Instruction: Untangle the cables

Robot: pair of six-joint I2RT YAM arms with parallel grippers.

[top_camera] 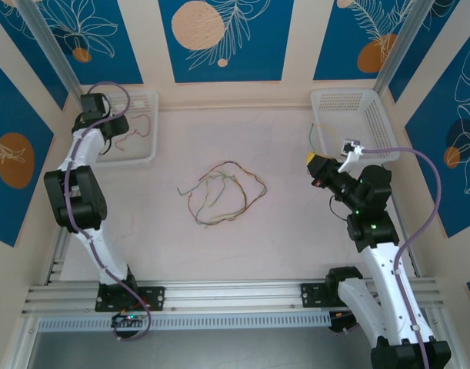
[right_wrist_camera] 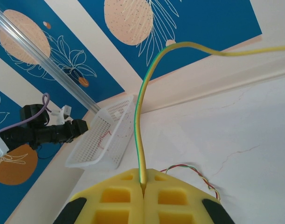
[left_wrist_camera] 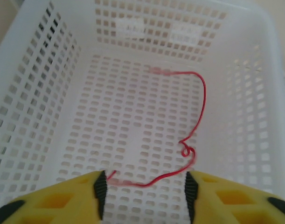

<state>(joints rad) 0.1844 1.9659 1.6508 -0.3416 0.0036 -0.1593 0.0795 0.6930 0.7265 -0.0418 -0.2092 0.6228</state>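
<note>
Since it is judged limp and light, the thin green-and-yellow wire (right_wrist_camera: 138, 116) is clamped in the right gripper (right_wrist_camera: 142, 183), ideally near an end; the left gripper (left_wrist_camera: 144, 195) is held apart.

A red wire (left_wrist_camera: 201, 109) lies in a white basket (left_wrist_camera: 35, 107) dotted with holes. A second wire (right_wrist_camera: 136, 130) is green and yellow. Blue wall panels (top_camera: 250, 54) bear peach circles and white leaf outlines.

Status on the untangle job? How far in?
Done: one red cable lies in the left basket, left gripper open above it. In hand: right gripper shut on a green-yellow cable, beside the right basket. Left: the tangle mid-table.
</note>
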